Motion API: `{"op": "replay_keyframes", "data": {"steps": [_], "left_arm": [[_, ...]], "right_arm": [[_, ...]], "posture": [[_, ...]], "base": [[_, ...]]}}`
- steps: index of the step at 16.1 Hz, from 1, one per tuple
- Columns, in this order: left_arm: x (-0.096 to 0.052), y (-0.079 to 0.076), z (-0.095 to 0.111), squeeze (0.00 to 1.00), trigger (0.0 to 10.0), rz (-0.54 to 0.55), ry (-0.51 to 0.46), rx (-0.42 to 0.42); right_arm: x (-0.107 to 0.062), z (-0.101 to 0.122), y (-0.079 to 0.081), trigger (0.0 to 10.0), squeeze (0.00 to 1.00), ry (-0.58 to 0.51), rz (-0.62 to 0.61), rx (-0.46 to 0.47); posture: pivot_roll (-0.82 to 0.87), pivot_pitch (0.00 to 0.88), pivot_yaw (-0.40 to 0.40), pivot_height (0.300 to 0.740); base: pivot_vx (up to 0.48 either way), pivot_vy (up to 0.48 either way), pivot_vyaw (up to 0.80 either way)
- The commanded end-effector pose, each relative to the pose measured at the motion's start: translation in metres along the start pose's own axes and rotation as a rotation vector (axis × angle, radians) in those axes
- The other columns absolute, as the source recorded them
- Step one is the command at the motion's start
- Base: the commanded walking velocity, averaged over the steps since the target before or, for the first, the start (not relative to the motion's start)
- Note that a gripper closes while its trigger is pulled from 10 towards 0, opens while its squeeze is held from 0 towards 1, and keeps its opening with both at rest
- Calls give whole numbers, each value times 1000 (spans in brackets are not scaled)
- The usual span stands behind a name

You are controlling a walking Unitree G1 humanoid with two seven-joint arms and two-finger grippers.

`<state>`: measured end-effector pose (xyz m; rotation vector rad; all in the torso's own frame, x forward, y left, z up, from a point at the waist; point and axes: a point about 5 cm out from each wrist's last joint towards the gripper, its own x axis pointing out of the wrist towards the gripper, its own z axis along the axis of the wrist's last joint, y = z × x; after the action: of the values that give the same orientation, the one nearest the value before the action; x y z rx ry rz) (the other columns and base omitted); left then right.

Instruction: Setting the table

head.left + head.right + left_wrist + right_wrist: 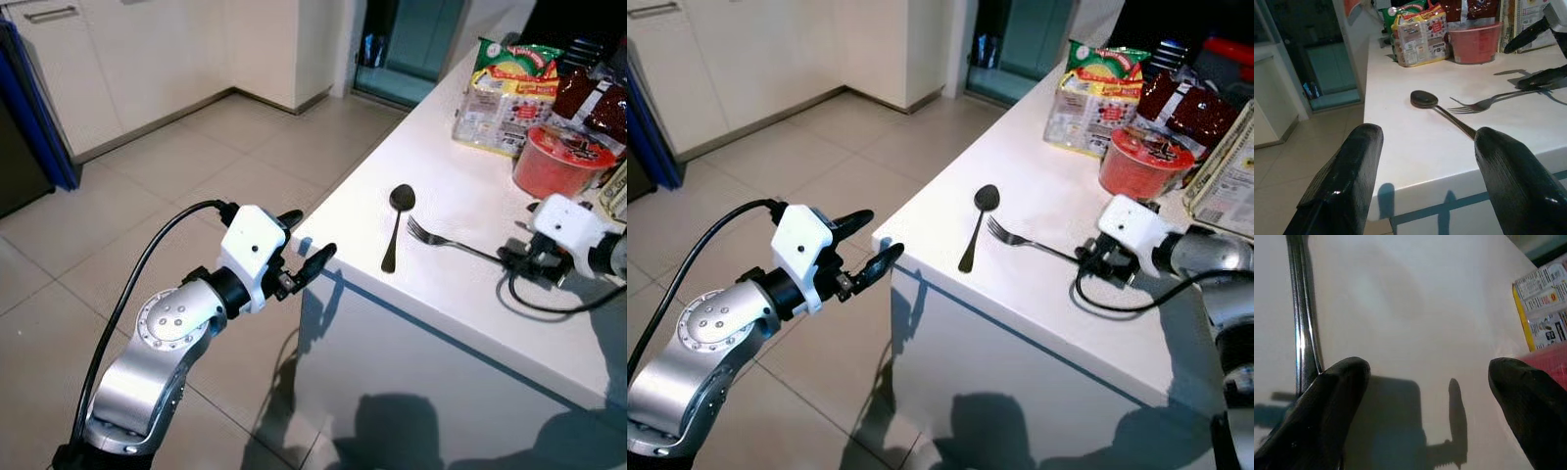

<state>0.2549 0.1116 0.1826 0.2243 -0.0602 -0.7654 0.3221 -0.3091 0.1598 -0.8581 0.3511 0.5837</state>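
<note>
On the smooth white worktop (470, 284) a dark oval-bowled spoon (396, 223) lies beside a slim metal fork (446, 241). The right hand (516, 261), fingers spread wide, rests at the fork's handle end. The left hand (308, 245) hovers wide off the worktop's corner.

The left arm (147, 372) in the lower left of the head views is shiny silver metal with a big round joint. That joint has a ring of small screws on its flat face. A thick black cable (127, 284) loops up from the arm to a white box at the wrist. The left gripper (306, 243) has two long black fingers with rounded tips. The right arm (1215, 257), at the right edge, is silver too, with the same white box, a thin black cable and the black right gripper (1097, 262).
</note>
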Motion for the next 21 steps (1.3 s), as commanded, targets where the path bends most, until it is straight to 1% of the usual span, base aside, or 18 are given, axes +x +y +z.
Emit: {"op": "replay_keyframes", "data": {"steps": [1, 2, 3, 7, 8, 9, 10, 11, 12, 13, 14, 15, 16, 17, 18, 19, 20, 21], "left_arm": [[2, -4, 4, 0, 10000, -30, -16, 5], [2, -3, 4, 0, 10000, -31, -16, 6], [1, -2, 6, 0, 10000, -34, -25, 7], [0, -5, 7, 0, 10000, -47, -38, 2], [1, -4, 7, 0, 10000, -48, -37, 2], [1, -4, 7, 0, 10000, -48, -37, 2], [1, -3, 8, 0, 10000, -55, -32, 7], [1, -2, 8, 0, 10000, -57, -31, 8], [2, 2, 9, 0, 10000, -61, -25, 20], [4, 8, 12, 0, 10000, -57, -25, 43], [6, 13, 16, 0, 10000, -48, -27, 57], [8, 15, 18, 0, 10000, -42, -28, 57], [10, 18, 22, 0, 10000, -34, -32, 60], [11, 20, 25, 0, 10000, -26, -41, 55], [12, 21, 27, 0, 10000, -22, -48, 52], [12, 24, 31, 0, 10000, -16, -62, 34], [12, 25, 32, 0, 10000, -17, -64, 30], [11, 23, 31, 0, 10000, -26, -63, 20]], "right_arm": [[8, -5, 22, 10000, 0, 7, 121, 14], [9, -3, 23, 10000, 0, -12, 127, 21], [7, 15, 20, 10000, 0, -142, 131, 96], [0, 36, 11, 10000, 0, -304, 106, 209], [-4, 42, 12, 10000, 0, -326, 119, 209], [-6, 43, 12, 10000, 0, -322, 120, 198], [-11, 42, 4, 10000, 0, -278, 82, 161], [-13, 41, 0, 10000, 0, -262, 65, 156], [-18, 39, -13, 10000, 0, -196, 13, 124], [-25, 47, -33, 10000, 0, -154, -95, 152], [-27, 60, -45, 10000, 0, -155, -197, 261], [-24, 66, -47, 10000, 0, -163, -231, 352], [-20, 77, -41, 10000, 227, -175, -225, 487], [-17, 83, -33, 10000, 1000, -179, -192, 558], [-15, 87, -27, 10000, 1000, -178, -169, 599], [-11, 98, -12, 10000, 1000, -159, -100, 671], [-10, 103, -6, 10000, 1000, -150, -76, 694], [-10, 110, 8, 10000, 1000, -145, 18, 676]], "posture": [[26, 0, -49, 740], [27, 0, -50, 740], [31, 0, -52, 740], [30, 0, -55, 740], [28, 0, -53, 740], [28, 0, -53, 740], [29, 0, -54, 740], [29, 0, -54, 740], [26, 0, -61, 740], [18, 0, -67, 740], [8, 0, -76, 740], [7, 0, -83, 740], [8, 0, -97, 740], [9, 0, -105, 740], [8, 0, -107, 740], [0, 0, -104, 740], [0, 0, -104, 740], [-5, 0, -96, 740]], "base": [[0, 0, 0], [0, 0, 0], [0, 0, 0], [0, 0, 0], [0, 0, 0], [0, 0, 0], [0, 0, 0], [0, 0, 0], [0, 0, 0], [0, 0, 0], [0, 0, 0], [0, 0, 0], [0, 0, 0], [0, 0, 0], [0, 0, 0], [0, 0, 0], [0, 0, 0], [0, 0, 0]]}}
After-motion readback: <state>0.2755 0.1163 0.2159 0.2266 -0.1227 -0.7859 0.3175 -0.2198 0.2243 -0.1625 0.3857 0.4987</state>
